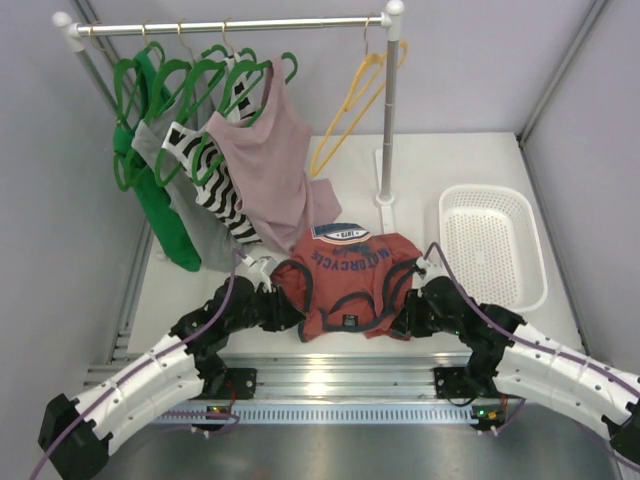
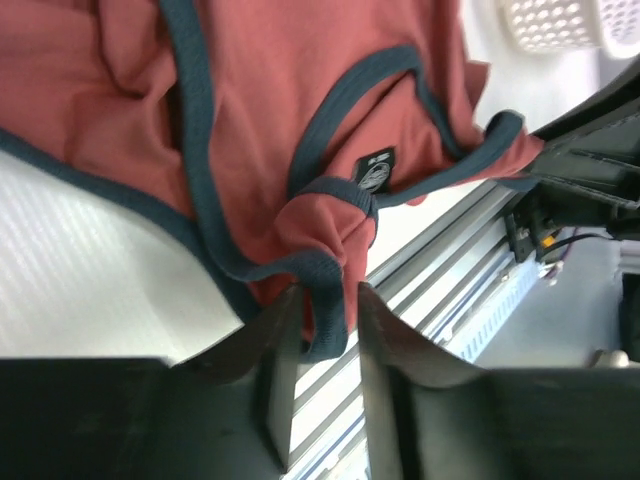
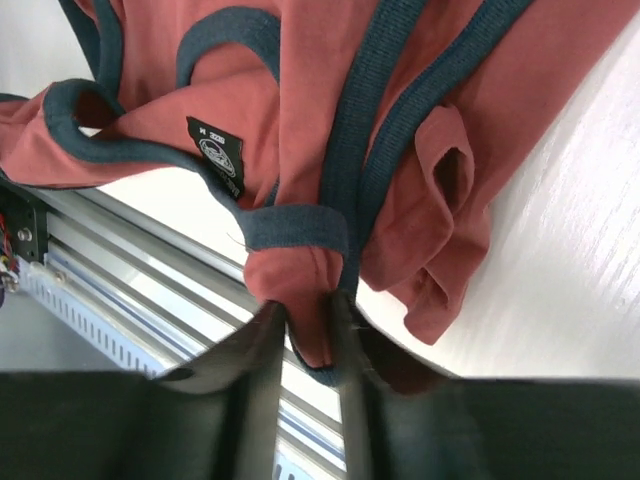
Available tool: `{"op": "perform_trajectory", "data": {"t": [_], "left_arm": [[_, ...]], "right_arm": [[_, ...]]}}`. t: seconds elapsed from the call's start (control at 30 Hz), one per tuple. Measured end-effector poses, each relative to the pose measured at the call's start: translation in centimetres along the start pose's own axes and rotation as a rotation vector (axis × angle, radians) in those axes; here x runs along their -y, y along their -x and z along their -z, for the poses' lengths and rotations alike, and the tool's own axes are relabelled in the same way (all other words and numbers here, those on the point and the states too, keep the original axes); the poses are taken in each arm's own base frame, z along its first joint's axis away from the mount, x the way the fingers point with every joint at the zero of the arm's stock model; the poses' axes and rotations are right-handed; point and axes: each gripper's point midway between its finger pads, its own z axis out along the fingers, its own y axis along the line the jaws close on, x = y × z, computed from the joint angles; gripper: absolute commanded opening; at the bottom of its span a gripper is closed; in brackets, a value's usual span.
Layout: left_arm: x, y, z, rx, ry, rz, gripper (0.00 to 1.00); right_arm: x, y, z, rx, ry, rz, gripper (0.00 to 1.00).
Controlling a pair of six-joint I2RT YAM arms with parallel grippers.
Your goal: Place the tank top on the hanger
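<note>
The rust-red tank top with navy trim lies crumpled on the white table, logo side up, its neck and straps toward the near edge. My left gripper is letting go of its left shoulder strap. In the left wrist view the gripper has the navy-trimmed strap between its jaws. My right gripper is letting go of the other strap. In the right wrist view the gripper is opening around a bunched fold of red cloth. The yellow hanger hangs empty on the rail at the back, far from both grippers.
A clothes rail at the back left carries green hangers with a dusty-pink top, a striped top and others. The rail's post stands mid-table. A white basket is at the right. An aluminium rail runs along the near edge.
</note>
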Motion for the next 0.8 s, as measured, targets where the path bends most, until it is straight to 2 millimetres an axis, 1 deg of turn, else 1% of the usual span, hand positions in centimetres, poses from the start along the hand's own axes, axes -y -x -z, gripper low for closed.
{"op": "perform_trajectory", "data": {"t": [0.07, 0.1, 0.2, 0.27, 0.37, 0.5, 0.63, 0.77, 0.8], "left_arm": [[0.6, 0.4, 0.2, 0.02, -0.023, 0.005, 0.44], [0.8, 0.6, 0.4, 0.032, -0.034, 0.003, 0.47], [1.7, 1.3, 1.3, 0.067, -0.059, -0.008, 0.49], [2.5, 2.0, 2.1, 0.083, -0.07, -0.017, 0.49], [4.4, 3.9, 3.6, 0.131, -0.099, -0.048, 0.5], [8.0, 7.3, 6.4, 0.224, -0.152, -0.11, 0.5], [11.0, 10.4, 8.8, 0.297, -0.18, -0.171, 0.5], [13.4, 13.6, 10.3, 0.368, -0.185, -0.234, 0.51], [13.8, 14.3, 10.6, 0.383, -0.18, -0.248, 0.52]], "right_arm": [[0.1, -0.1, 0.1, 0.009, -0.008, -0.007, 0.34], [0.0, 0.0, 0.2, 0.018, -0.006, -0.011, 0.39], [0.1, 0.4, 0.7, 0.049, -0.013, -0.023, 0.44], [0.3, 0.6, 1.1, 0.053, -0.026, -0.025, 0.45], [0.0, 1.1, 1.7, 0.064, -0.031, -0.023, 0.44], [-0.3, 1.7, 2.3, 0.082, -0.029, -0.023, 0.44], [-1.0, 2.2, 2.8, 0.095, -0.009, -0.019, 0.46], [-1.4, 2.5, 3.1, 0.104, -0.003, -0.011, 0.4], [-1.4, 2.4, 3.0, 0.102, -0.008, -0.014, 0.36]]}}
